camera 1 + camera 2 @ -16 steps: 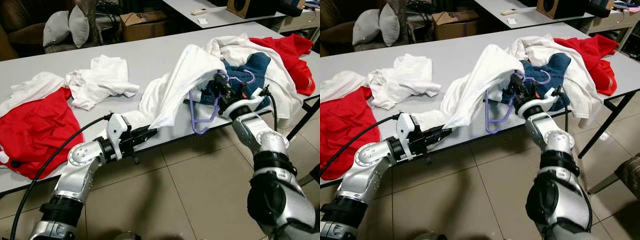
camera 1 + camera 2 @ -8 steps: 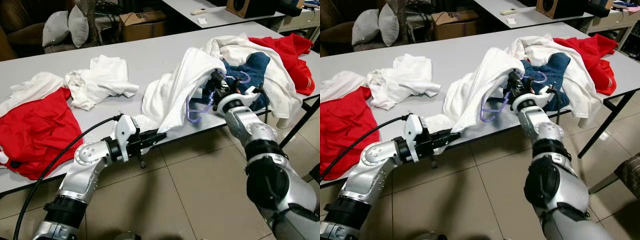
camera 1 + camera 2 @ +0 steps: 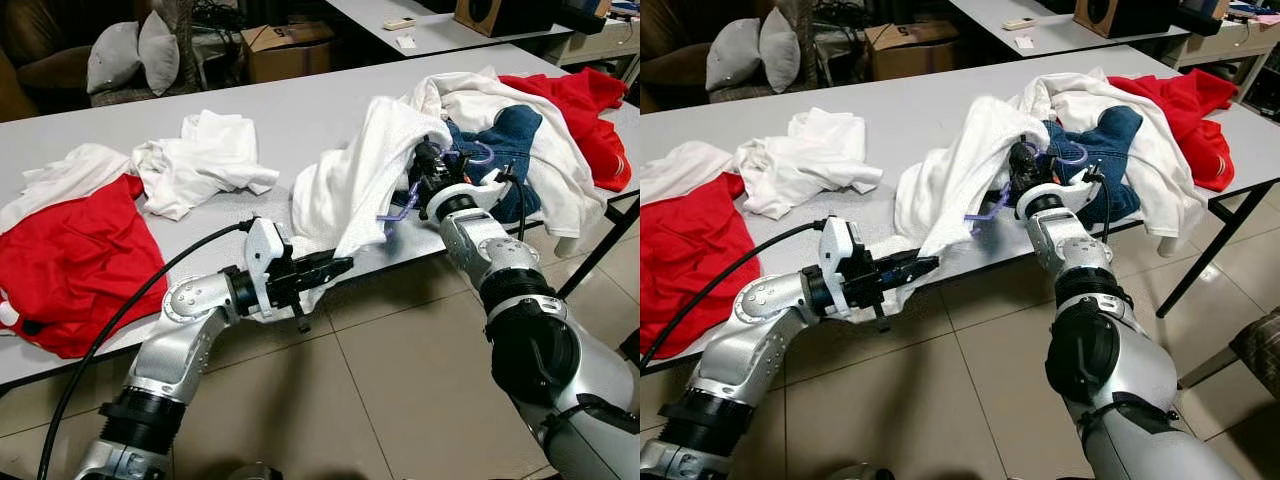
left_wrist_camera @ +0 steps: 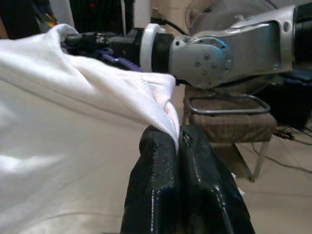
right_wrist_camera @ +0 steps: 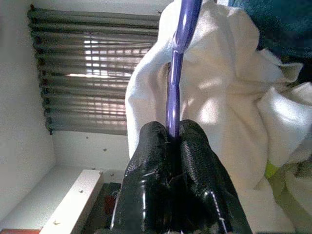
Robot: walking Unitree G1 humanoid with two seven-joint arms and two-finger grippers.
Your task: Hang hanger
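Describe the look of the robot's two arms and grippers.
Both arms are silver metal with rounded segments and black joint rings. Each wrist ends in a white collar. The left gripper and right gripper each have two long black textured fingers. A black cable loops along the left arm, and a thinner one runs by the right wrist.
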